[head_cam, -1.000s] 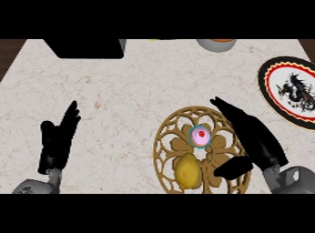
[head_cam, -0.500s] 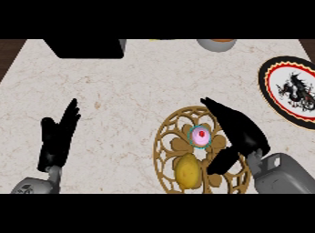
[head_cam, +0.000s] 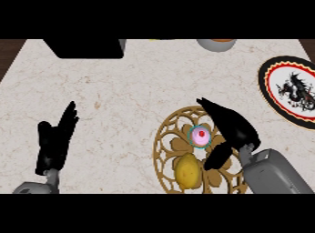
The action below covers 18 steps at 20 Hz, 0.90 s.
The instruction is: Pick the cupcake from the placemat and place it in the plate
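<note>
Near edge: yellow lemon (head_cam: 188,169) and, just beyond it, the cupcake (head_cam: 200,135), pink-topped in a teal wrapper, both on the gold openwork placemat (head_cam: 170,136); no writing legible anywhere. Right hand (head_cam: 233,129) has shifted left since a second ago and now lies just beside the cupcake, fingers extended past it, thumb lower, nothing gripped; left hand (head_cam: 54,139) rests open, fingers up, unchanged. Farther right on the bench (head_cam: 120,86), the plate (head_cam: 271,84) shows a black dragon figure inside a red-and-black rim.
</note>
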{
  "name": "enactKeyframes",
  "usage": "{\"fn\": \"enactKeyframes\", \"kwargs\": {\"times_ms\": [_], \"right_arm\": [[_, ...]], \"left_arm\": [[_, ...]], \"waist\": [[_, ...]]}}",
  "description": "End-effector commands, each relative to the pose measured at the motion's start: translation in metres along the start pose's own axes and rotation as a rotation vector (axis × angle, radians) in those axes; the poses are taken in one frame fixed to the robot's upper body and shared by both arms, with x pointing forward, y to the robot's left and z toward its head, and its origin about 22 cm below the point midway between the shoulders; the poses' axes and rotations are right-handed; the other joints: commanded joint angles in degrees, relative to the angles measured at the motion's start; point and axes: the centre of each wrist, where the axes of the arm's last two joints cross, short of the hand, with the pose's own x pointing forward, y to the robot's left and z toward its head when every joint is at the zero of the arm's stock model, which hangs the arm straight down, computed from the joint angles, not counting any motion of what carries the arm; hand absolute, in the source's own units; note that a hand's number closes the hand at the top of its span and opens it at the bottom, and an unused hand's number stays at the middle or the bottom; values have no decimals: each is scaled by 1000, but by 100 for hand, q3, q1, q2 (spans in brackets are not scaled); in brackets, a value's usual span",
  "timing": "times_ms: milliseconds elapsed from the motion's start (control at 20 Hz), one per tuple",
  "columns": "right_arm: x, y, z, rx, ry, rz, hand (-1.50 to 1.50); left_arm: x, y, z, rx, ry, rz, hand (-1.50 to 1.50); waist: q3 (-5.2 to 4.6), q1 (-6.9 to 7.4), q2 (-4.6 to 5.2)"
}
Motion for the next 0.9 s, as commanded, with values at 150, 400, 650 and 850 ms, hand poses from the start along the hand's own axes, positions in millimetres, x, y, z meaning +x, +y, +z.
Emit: {"fn": "enactKeyframes", "kwargs": {"times_ms": [150, 400, 650, 850], "right_arm": [[-1, 17, -18, 22, 0, -9, -150], [-12, 20, -10, 34, 31, -6, -150], [0, 4, -24, 31, -5, 80, 150], [-14, 19, -21, -43, -58, 74, 150]], "left_arm": [[19, -4, -8, -7, -8, -15, 0], [7, -22, 0, -3, -3, 5, 0], [-13, 4, 0, -3, 3, -16, 0], [21, -12, -2, 12, -1, -1, 0]], "waist": [[1, -3, 0], [0, -12, -4], [-1, 8, 2], [1, -9, -2]]}}
